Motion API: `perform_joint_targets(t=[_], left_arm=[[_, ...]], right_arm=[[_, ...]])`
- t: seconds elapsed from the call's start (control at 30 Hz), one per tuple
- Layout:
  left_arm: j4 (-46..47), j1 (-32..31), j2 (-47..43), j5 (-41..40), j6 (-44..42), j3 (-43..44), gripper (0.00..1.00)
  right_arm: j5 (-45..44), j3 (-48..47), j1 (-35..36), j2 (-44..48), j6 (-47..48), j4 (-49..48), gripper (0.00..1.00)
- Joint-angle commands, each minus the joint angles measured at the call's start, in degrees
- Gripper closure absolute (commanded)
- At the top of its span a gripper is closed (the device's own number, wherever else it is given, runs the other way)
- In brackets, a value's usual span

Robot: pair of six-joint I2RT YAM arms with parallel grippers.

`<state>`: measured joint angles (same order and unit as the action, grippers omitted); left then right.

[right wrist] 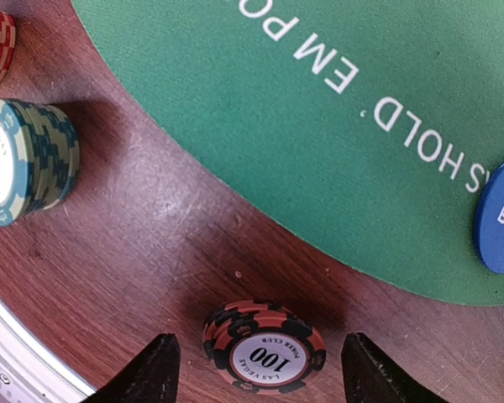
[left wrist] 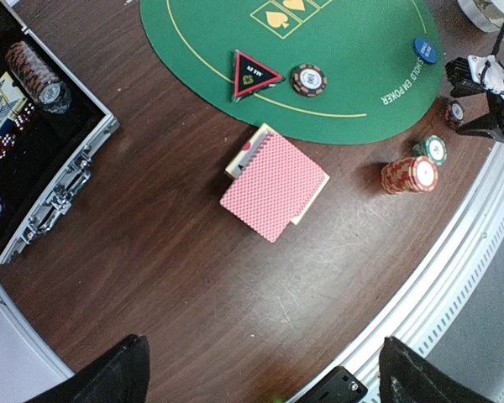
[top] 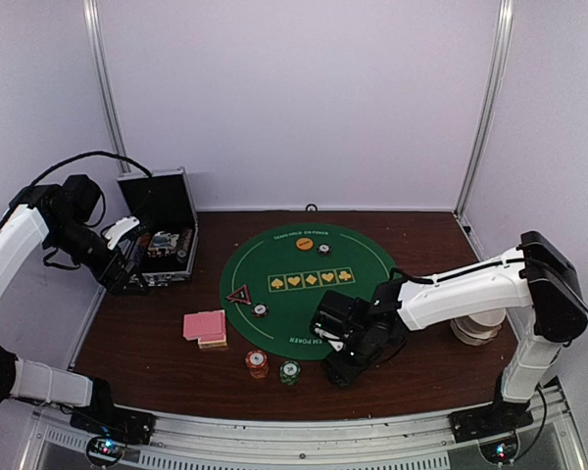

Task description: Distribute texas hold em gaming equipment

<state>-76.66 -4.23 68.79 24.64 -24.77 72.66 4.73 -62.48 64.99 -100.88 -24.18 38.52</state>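
The right gripper (right wrist: pixel 260 337) straddles a black-and-red striped round poker chip (right wrist: pixel 265 347), fingers apart and clear of it. A green-striped chip stack (right wrist: pixel 25 159) and the round green felt mat (right wrist: pixel 277 126) lie close by. The left gripper (left wrist: pixel 263 340) gapes wide, empty.

1. 100 chip (right wrist: pixel 265 347) between the right gripper's (right wrist: pixel 265 374) jaws: smooth plastic, faint sheen.
2. Mat (right wrist: pixel 319 126) beyond the jaws: matt green felt.
3. Table (right wrist: pixel 151 243) under them: dark, scuffed wood-look surface.

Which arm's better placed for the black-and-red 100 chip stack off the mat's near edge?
Right. The right tool is open astride the 100 chip stack, a finger either side; the left tool hangs open by the case.
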Motion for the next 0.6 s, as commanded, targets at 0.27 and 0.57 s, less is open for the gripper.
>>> perform_joint_targets(t=[0.27,0.57], left_arm=[[-0.4,-0.3,-0.2,0.4,0.0,1.3,0.02],[-0.4,-0.3,-0.2,0.6,0.1,1.3,0.02]], right_arm=[[-1.3,0.0,0.4,-1.6,0.5,-1.5,0.40],[-1.5,-0.6,0.4,-0.3,0.6,-0.5,0.43]])
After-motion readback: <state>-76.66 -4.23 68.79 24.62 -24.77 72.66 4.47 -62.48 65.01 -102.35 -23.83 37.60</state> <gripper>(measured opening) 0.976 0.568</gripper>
